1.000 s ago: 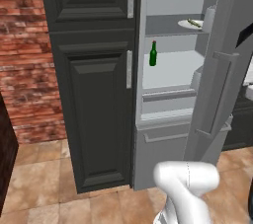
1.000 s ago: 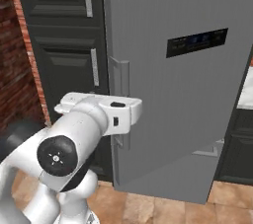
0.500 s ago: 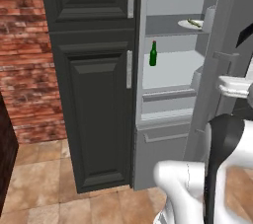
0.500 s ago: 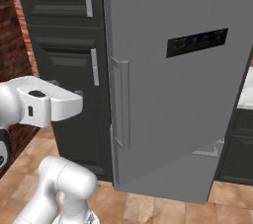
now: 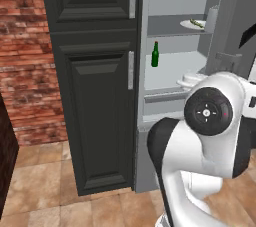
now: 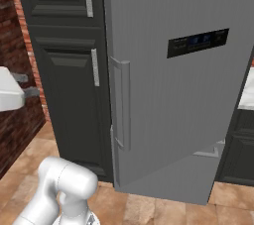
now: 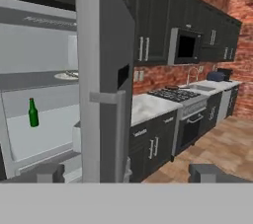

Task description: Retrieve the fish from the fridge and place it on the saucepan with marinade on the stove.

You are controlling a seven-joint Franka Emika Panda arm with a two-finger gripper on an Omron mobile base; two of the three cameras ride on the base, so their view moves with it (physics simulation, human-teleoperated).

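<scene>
Fish [image 5: 197, 22] lies as a thin greenish sliver on the white plate [image 5: 189, 24], on an upper shelf of the open fridge [image 5: 170, 68]; you see it best in the left base view. One shelf lower, the green bottle [image 5: 155, 54] stands upright near the left wall. The door [image 6: 168, 85] hangs swung out, edge-on in the hand view, and carries a small dark display panel [image 6: 197, 42] whose bluish marks are too small for you to read; no other writing or brand is legible anywhere.

Your arm is folded high in front of the fridge, a white elbow joint with its dark round cap facing the left base camera. The gripper [image 7: 128, 172] points level into the room, toward the door edge, with its jaws spread wide and holding nothing; the finger tips [image 7: 45, 172] sit far apart at the bottom of the hand view. In that view, the stove [image 7: 174, 95] lies further along the counter, right of the fridge, with a sink beyond it; you cannot make out a pan or marinade on it at this size. The dark cabinet [image 5: 95, 81] stands just left of the fridge, against the brick wall [image 5: 22, 56].
</scene>
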